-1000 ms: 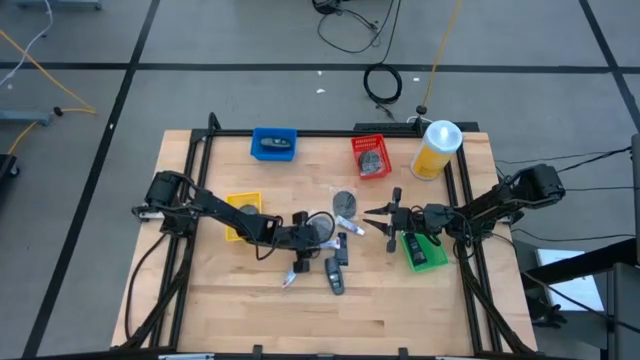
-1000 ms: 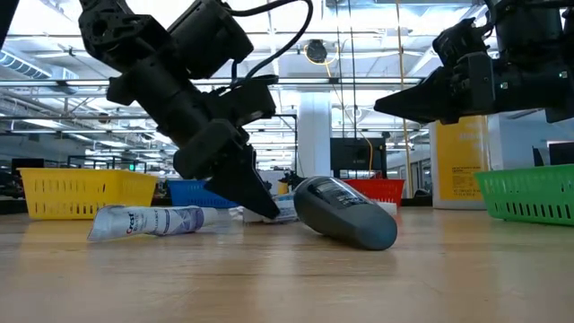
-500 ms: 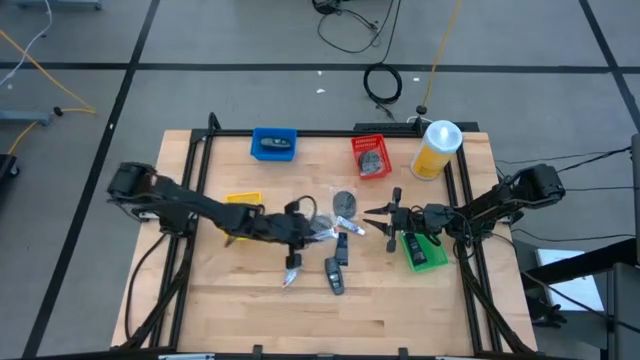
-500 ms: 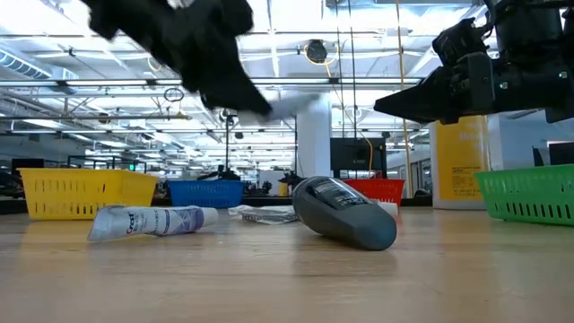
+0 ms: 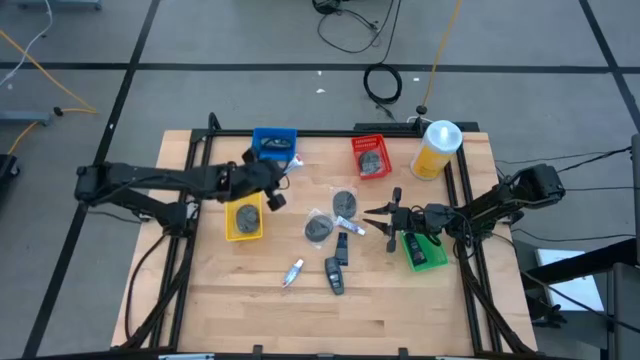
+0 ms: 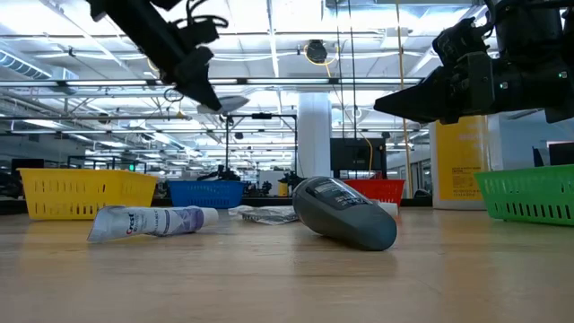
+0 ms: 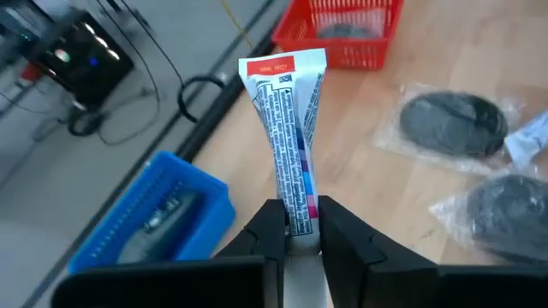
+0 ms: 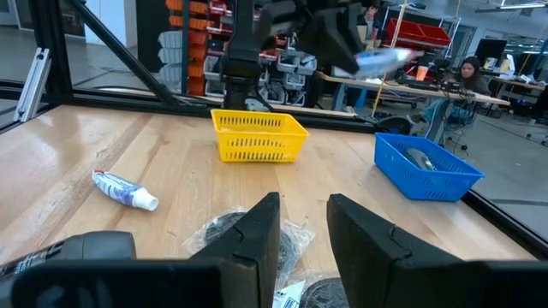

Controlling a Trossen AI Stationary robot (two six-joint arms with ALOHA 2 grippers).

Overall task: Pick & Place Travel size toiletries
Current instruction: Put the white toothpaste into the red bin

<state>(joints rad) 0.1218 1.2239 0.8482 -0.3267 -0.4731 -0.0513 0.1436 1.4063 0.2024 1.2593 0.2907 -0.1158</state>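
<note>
My left gripper (image 5: pixel 268 190) is raised over the table's far left part, between the yellow bin (image 5: pixel 244 218) and the blue bin (image 5: pixel 274 143), shut on a thin white printed tube (image 7: pixel 287 145). In the low view it shows high above the table (image 6: pixel 199 82). On the wood lie two grey discs in clear wrappers (image 5: pixel 345 203) (image 5: pixel 320 228), a dark packet (image 5: pixel 342 246), a dark bottle (image 5: pixel 335 275) and two more white tubes (image 5: pixel 292 272). My right gripper (image 5: pixel 383 215) hovers open right of these things, beside the green bin (image 5: pixel 424 250). My left gripper pinches the white tube between its two fingers (image 7: pixel 272 233) at one end (image 7: pixel 298 224). The tube runs on along the fingers, past their tips. Its flat crimped end with a red band (image 7: pixel 281 65) is free. The tube is lifted clear of the table.
A red bin (image 5: pixel 370 155) holding a grey disc and a tall yellow canister with a white lid (image 5: pixel 437 148) stand at the far edge. The blue bin holds a dark bottle. A dark frame borders the table. Bare wood lies along the near edge.
My left gripper has risen from the table's middle with the white tube and swung toward the far left, ending between the yellow and blue bins. The tube is lifted clear of the wood.
</note>
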